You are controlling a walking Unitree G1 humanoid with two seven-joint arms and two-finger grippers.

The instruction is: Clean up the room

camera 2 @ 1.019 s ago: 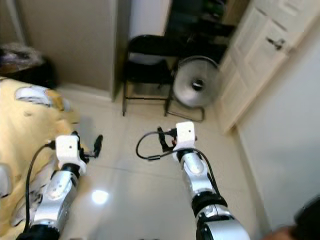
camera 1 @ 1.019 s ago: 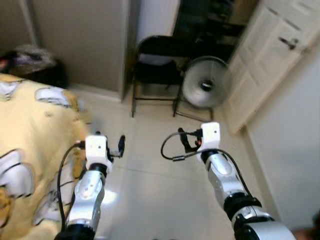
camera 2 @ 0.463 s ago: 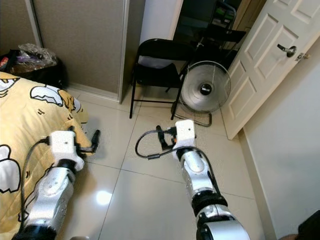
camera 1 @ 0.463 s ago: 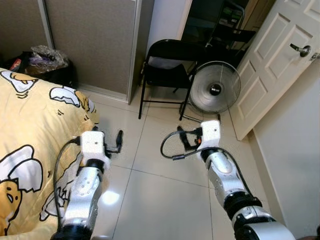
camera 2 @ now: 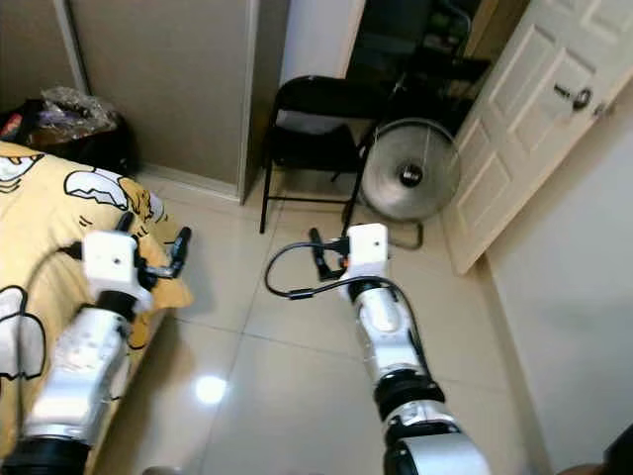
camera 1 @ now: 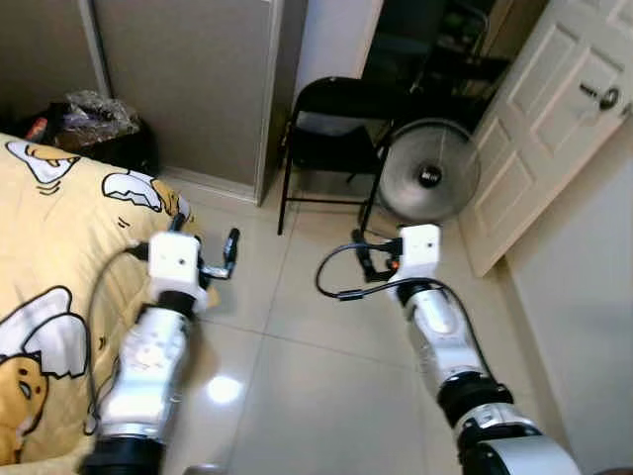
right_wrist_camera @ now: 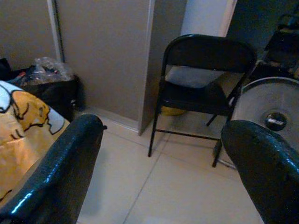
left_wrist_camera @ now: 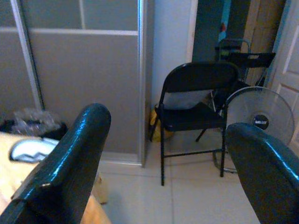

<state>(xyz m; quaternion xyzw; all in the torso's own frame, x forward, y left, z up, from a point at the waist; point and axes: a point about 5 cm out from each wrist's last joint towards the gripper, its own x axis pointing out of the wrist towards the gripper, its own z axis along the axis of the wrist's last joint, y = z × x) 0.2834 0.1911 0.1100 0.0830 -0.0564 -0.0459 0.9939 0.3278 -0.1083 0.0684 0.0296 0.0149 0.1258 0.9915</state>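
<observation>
**Both arms raised over a tiled bedroom floor, jaws open and empty**

While the robot stands on the pale tiled floor (camera 1: 316, 376), both silver arms reach forward at about the same height. Left gripper (camera 1: 204, 247): held just beside the corner of the bed, above the edge of the yellow cartoon-print bedspread (camera 1: 59, 257); in the left wrist view its two black fingers (left_wrist_camera: 70, 158) stand wide apart with nothing between them. Right gripper (camera 1: 368, 262): held over bare floor, a black cable (camera 1: 336, 282) looping from its wrist; in the right wrist view its fingers (right_wrist_camera: 60, 168) are likewise spread wide and hold nothing.

Background, ahead of the arms: a black folding chair (camera 1: 331, 129) stands against the wall beside a grey sliding wardrobe door (camera 1: 188, 79). A round floor fan (camera 1: 429, 178) stands just to the right of the chair, near a white panelled door (camera 1: 554, 119) with a metal handle. In the far left corner, behind the bed, a dark bin (camera 1: 109, 148) carries crumpled plastic bags (camera 1: 94, 107) on top. A small yellow object, too dim to identify, lies on the floor under the chair (left_wrist_camera: 155, 123).
</observation>
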